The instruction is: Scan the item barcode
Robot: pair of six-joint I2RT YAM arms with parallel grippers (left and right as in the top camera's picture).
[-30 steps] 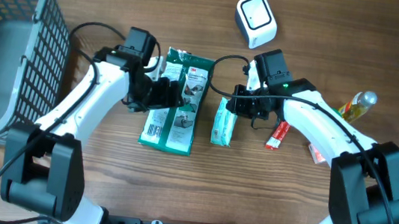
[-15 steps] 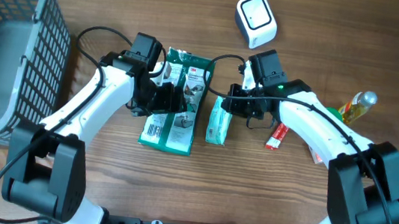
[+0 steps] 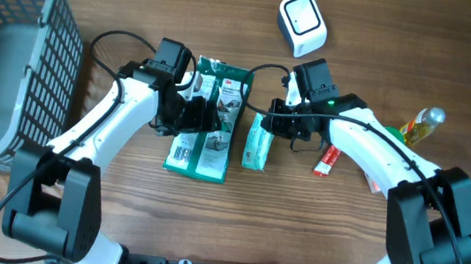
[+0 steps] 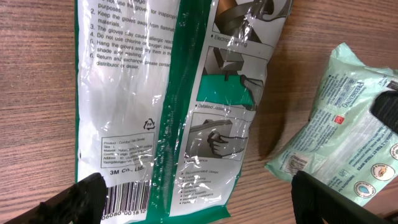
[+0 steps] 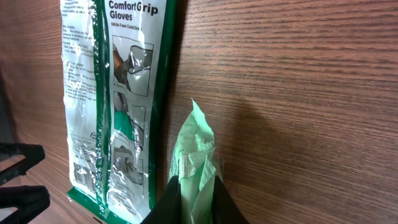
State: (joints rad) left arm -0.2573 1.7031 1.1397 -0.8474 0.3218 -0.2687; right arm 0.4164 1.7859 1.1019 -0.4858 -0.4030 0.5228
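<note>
A green and clear glove package (image 3: pixel 209 129) lies flat on the table, its barcode (image 4: pixel 127 202) facing up near the lower end. My left gripper (image 3: pixel 197 114) hovers open over it, a finger on either side of the lower end (image 4: pixel 208 202), touching nothing. A pale green wipes pack (image 3: pixel 258 143) lies right of the package. My right gripper (image 5: pixel 196 205) is shut on its top edge (image 5: pixel 196 162), low over the table. The white scanner (image 3: pixel 302 24) stands at the back, past both arms.
A grey wire basket (image 3: pixel 12 62) fills the left side. A red tube (image 3: pixel 328 159) lies right of the wipes pack, under my right arm. A small bottle (image 3: pixel 420 124) lies at the far right.
My right gripper has dragged the wipes pack slightly left, toward the glove package. My left arm shifted a little right. Both have stayed nearly still for the last half second.
</note>
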